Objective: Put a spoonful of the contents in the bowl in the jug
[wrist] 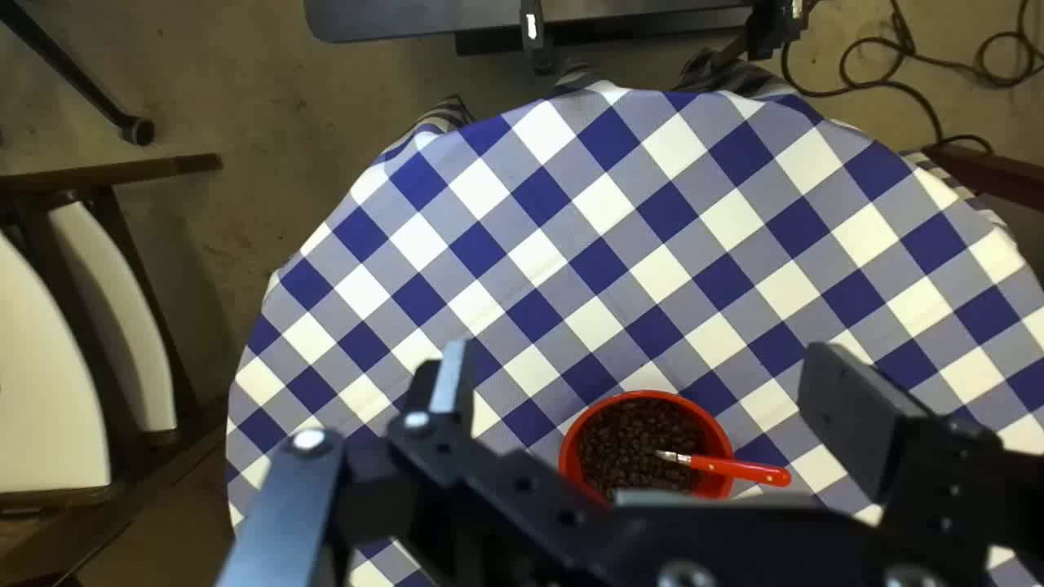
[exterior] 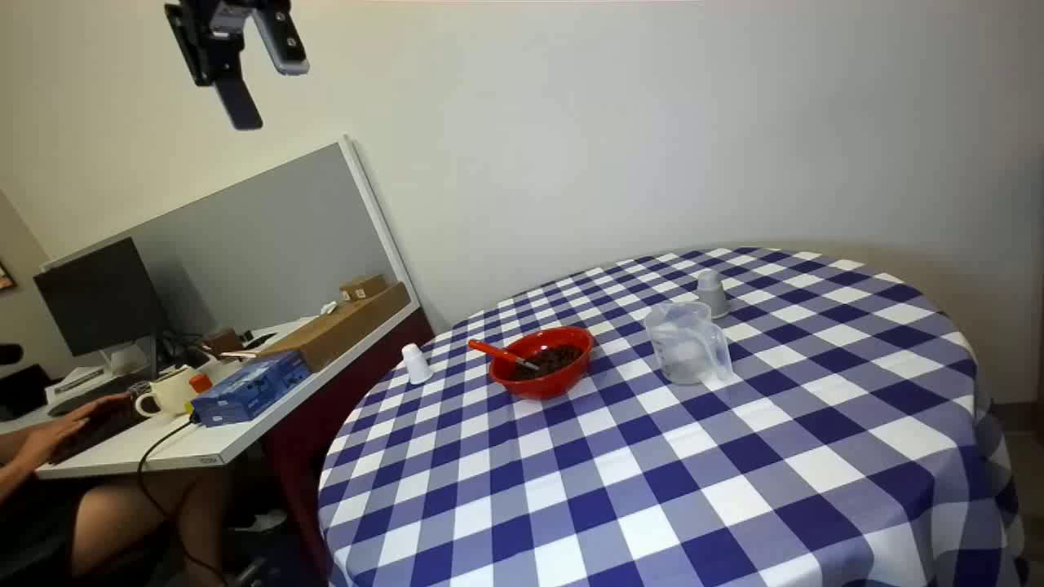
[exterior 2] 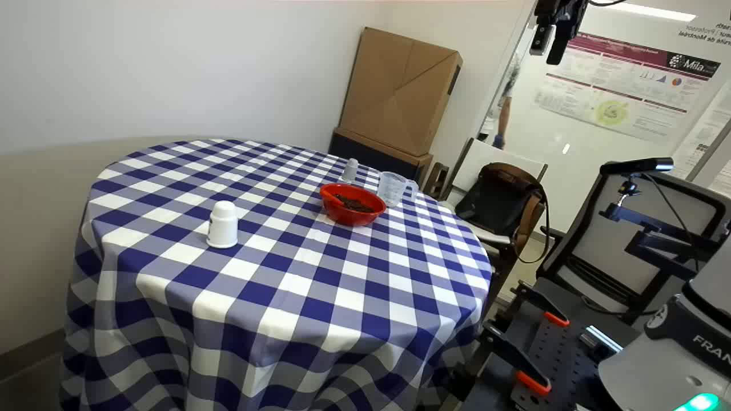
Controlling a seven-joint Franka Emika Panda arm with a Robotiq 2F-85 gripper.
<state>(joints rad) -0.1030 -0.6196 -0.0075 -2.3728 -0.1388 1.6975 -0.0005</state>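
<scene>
You have the pincer (wrist: 638,373) spread and empty, high up; in the wrist view the bowl (wrist: 719,444) on the tabletop (wrist: 599,322) shows between its fingers (wrist: 852,416), the spoon (wrist: 723,465) lying nearly finger to finger, so you'll likely have to twist first

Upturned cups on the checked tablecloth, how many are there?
2. In an exterior view, a white cup stands left of the red bowl, a greyish cup behind the clear jug. None seems hidden.

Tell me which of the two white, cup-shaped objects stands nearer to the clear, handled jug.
The white object behind the clear jug in an exterior view; the other white object stands apart, with the glossy red bowl between it and the jug.
</scene>
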